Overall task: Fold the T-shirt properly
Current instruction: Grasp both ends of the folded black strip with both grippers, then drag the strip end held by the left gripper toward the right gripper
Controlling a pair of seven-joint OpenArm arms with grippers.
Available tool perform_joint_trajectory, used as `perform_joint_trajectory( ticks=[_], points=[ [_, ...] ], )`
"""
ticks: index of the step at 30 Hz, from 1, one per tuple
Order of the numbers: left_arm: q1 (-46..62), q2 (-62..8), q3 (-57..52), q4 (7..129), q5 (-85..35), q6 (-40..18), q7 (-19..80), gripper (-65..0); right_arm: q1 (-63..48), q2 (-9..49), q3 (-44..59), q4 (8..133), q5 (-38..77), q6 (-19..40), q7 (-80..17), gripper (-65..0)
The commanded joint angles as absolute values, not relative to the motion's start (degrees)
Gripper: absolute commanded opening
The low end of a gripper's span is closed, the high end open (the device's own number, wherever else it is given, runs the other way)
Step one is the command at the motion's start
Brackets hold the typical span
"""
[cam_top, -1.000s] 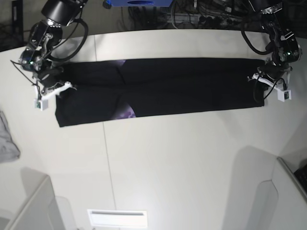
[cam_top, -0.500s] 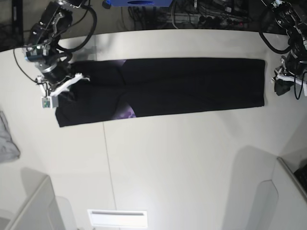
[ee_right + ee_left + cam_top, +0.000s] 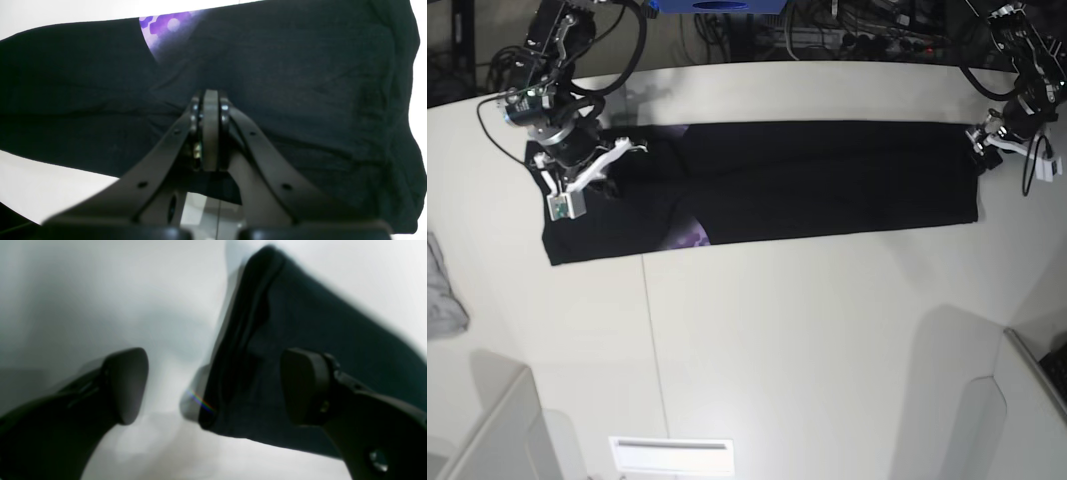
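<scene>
One T-shirt (image 3: 807, 180), black, long flat band on desk (image 3: 777, 340). One purple print patch (image 3: 689, 236) showing at its near edge, second small purple bit (image 3: 677, 130) at far edge. One grey cloth (image 3: 442, 295) at desk edge, partly cut off by frame. Two arms, two end effectors: left end effector (image 3: 982, 140), right end effector (image 3: 592, 170). One desk. One blue object (image 3: 717, 6) behind desk, kind unclear.

The T-shirt (image 3: 807, 180) lies folded in a long band across the far half of the bench (image 3: 807, 340). The right gripper (image 3: 587, 170) sits over its left end, the left gripper (image 3: 980, 140) just beside its right end. A cloth (image 3: 442, 290) lies at the bench's left edge, well apart.
</scene>
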State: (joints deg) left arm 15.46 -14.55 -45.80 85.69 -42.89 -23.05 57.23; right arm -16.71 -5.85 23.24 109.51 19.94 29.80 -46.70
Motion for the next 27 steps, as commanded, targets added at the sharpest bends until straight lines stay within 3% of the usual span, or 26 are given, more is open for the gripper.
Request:
perform_joint_trajectory(
  ticks=[1,5,8,17,19,22,27],
  points=[
    [14.7,-15.3,-45.0,86.0,-42.7,-23.5,56.3,-6.1,-16.3,-5.7,23.3,110.6,20.8,29.8,-45.6,-65.0],
    [12.6,-14.8,-43.0,84.1,-38.8,-23.6,56.3,-8.2,-16.7,-6.2,23.3,110.6,20.8,29.8,-45.6,-65.0],
    [12.4,-14.6,-42.4,82.7,-39.1,-23.6,56.3,-13.3,-17.1,-6.4,23.3,111.3,20.8,29.8,-45.5,-65.0],
    [12.4,-14.8,-37.3,82.4,-38.9,-23.6,56.3,-38.2,-17.1,-6.5,23.3,111.5,20.8,29.8,-45.5,-65.0],
    [12.4,-14.9,-37.3,82.4,-38.7,-23.6,56.3,-45.7,-17.2,-6.5,23.5,111.5,20.8,29.8,-45.6,-65.0],
    [12.4,-15.1,-37.7,82.5,-38.7,-23.6,56.3,-63.4,-17.2,-6.5,23.6,111.5,20.8,29.8,-45.6,-65.0],
    [12.4,-15.5,-37.9,82.9,-38.6,-23.6,56.3,-65.0,-17.2,-6.5,23.4,111.5,20.8,29.8,-45.6,-65.0]
  ],
)
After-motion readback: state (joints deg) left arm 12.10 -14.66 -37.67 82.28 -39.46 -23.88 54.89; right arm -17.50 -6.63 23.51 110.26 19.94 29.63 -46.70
